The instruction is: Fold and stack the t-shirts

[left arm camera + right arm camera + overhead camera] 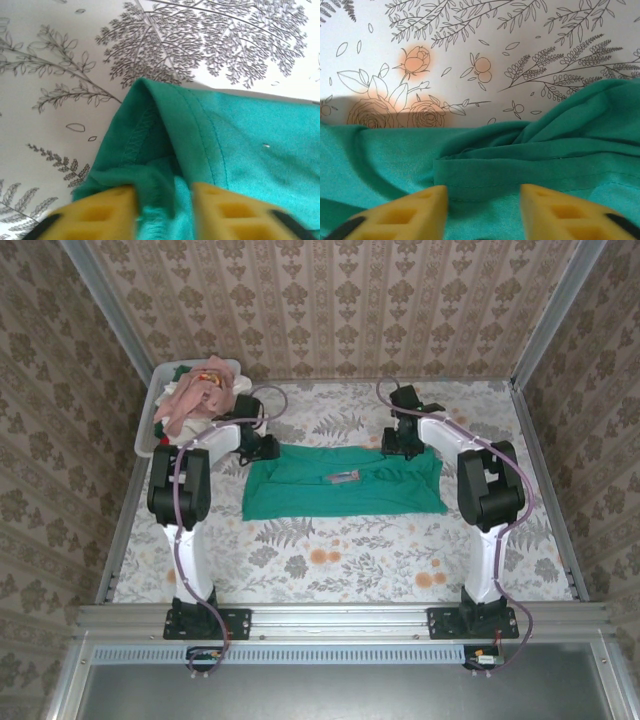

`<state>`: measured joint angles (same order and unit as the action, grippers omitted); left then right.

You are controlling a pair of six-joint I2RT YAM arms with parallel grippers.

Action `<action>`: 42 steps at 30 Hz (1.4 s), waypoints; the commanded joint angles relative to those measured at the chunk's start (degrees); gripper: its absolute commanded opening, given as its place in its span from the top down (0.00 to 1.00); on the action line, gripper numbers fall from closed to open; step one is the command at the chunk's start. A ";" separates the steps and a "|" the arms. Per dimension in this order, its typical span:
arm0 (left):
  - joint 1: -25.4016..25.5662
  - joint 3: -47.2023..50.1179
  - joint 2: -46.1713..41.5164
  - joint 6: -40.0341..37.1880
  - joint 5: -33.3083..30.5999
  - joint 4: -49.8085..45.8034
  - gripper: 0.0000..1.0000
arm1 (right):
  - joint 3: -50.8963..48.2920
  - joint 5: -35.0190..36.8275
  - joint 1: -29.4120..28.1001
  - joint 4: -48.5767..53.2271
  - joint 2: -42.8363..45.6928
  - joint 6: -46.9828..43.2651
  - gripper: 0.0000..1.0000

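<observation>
Green shirt (pixel 340 490) at mid-table (pixel 340 560), spread wide from left to right, with a small pinkish print (pixel 342 478) near its middle. Lies mostly flat, rumpled along the far edge at both corners.

At the shirt's far left corner: left gripper (pixel 262 447), tip down on the cloth. From the left wrist, a folded-over corner of the shirt (pixel 240 145), peaked up off the floral table, seam showing inside the fold. Left gripper (pixel 163 192) narrowed on a bunched fold; yellow fingers stand apart around it, with space left before the right-hand one. Has no hold of that fold.

At the far right corner: right gripper (pixel 400 445), also low over the cloth. From the right wrist, right gripper (pixel 482 192) just above the shirt (pixel 530 170), yellow fingers (pixel 415 212) standing apart, a stitched hem running across the gap between them. Pinches nothing that can be seen. Beyond the fingers, cloth ridged up in soft folds, bare floral table farther on.

At the table's far left corner: white tub (pixel 145 440), heaped with a pile (pixel 200 395) of pink and white shirts, left of the green shirt and apart from it.
</observation>
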<state>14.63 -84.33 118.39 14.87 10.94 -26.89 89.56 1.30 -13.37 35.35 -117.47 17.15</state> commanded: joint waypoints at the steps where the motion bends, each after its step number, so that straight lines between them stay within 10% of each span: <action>1: -0.32 -1.41 0.45 -0.48 0.92 -2.82 0.79 | -3.02 1.85 0.33 0.92 2.72 -0.41 0.69; 8: -1.03 0.27 -2.02 0.23 -0.02 -4.08 0.92 | -6.49 2.41 -0.02 0.90 4.76 -1.08 0.90; 21: -5.38 6.27 -7.14 2.95 -0.46 -3.72 0.88 | -22.65 4.85 -5.50 -8.63 17.69 2.70 0.98; 32: -5.37 7.58 -11.85 3.27 0.95 -3.71 0.59 | -30.75 1.90 -8.01 -6.74 26.74 6.11 0.70; 38: -3.88 8.22 -13.52 2.97 1.41 -3.10 0.55 | -37.82 0.00 -9.97 -7.51 30.13 8.76 0.65; 42: -2.28 7.97 -13.11 2.61 1.89 -3.15 0.53 | -36.02 2.31 -8.03 -8.14 32.87 9.30 0.44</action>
<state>11.29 -76.62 105.56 18.02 11.84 -29.82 51.53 2.61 -22.85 28.29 -88.01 24.91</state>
